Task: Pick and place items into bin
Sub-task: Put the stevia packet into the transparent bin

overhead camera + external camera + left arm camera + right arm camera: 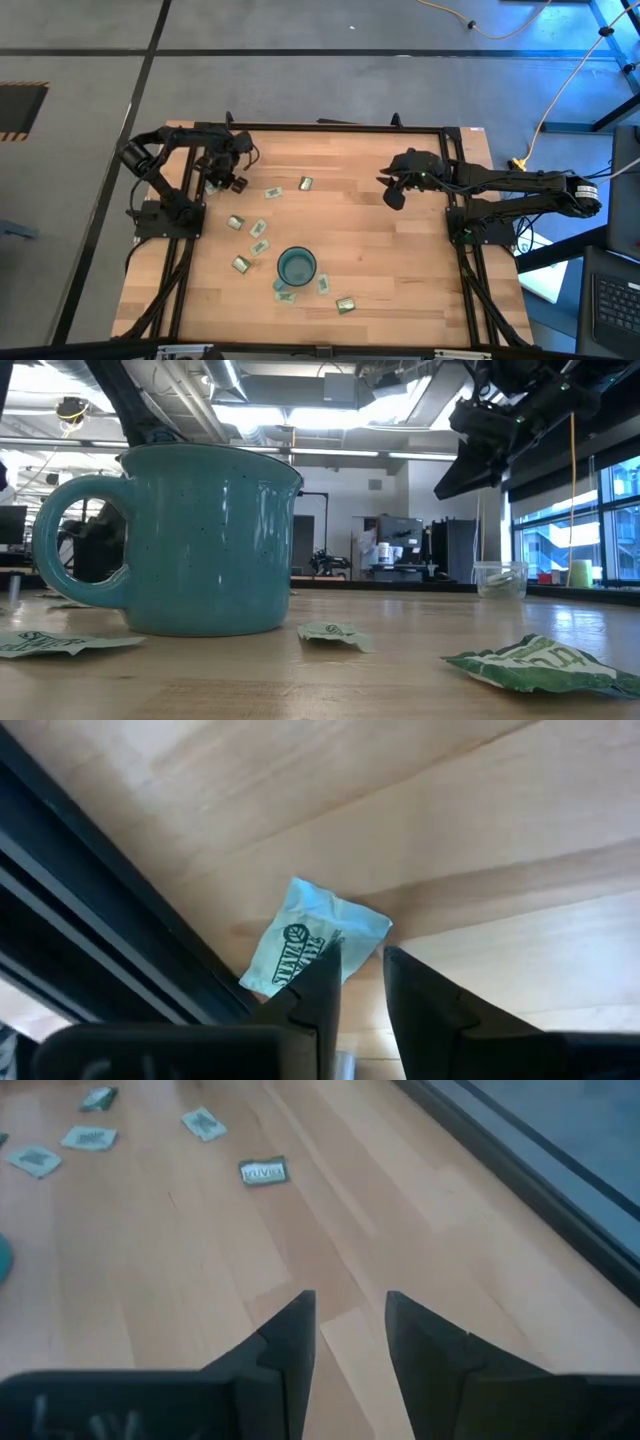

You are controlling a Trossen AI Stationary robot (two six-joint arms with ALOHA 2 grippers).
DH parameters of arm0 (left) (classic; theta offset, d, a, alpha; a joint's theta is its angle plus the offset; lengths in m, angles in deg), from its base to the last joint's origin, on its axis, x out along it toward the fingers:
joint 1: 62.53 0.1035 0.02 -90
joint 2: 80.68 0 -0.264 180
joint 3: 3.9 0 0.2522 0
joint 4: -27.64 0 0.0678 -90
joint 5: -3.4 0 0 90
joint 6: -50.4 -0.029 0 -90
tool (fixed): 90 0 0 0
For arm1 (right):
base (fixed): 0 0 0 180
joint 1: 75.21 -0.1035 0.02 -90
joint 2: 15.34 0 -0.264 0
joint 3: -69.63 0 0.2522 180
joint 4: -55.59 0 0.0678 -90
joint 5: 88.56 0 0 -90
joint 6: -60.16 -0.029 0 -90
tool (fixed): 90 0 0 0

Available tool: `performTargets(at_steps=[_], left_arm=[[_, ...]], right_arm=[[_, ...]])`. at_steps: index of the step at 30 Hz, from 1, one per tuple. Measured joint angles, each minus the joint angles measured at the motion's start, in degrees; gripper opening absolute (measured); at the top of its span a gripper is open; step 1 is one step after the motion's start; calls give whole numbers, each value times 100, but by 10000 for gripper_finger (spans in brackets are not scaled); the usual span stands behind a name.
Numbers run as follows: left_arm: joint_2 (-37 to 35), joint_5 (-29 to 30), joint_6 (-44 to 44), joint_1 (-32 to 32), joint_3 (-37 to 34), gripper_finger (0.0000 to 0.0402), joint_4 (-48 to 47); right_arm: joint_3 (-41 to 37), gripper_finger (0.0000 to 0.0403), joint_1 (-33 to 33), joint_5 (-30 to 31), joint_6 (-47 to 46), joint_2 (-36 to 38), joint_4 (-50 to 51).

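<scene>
1. The items are thin, crinkled wrappers, so I judge them very light, soft and apt to slide on the smooth wooden table (400,260) rather than lift. A raised edge or corner is the best hold.
2. The left gripper (360,965) is low at the table's far left, just beside the dark frame rail (90,920). A light green packet (312,942) lies at its fingertips with one finger overlapping its edge; the jaws stand slightly apart, and whether they have pinched it I cannot tell.
3. The right gripper (350,1315) waits above bare wood at the far right, jaws parted and holding nothing.
4. Other packets lie scattered left of centre around the teal mug (296,266).
5. The bin (499,579) shows only in the low view — a small translucent cup far off, probably toward the right, though its contents cannot be made out. From above, the right arm seems to cover it.
</scene>
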Motion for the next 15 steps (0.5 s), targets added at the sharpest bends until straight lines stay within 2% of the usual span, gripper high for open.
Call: performTargets(at_steps=[9,15], left_arm=[[6,-304,-255,499,-4,69,8],[10,-197,-343,491,-9,39,6]], right_arm=[[0,126,-24,0,-149,0,213],[0,126,-160,0,-142,0,209]])
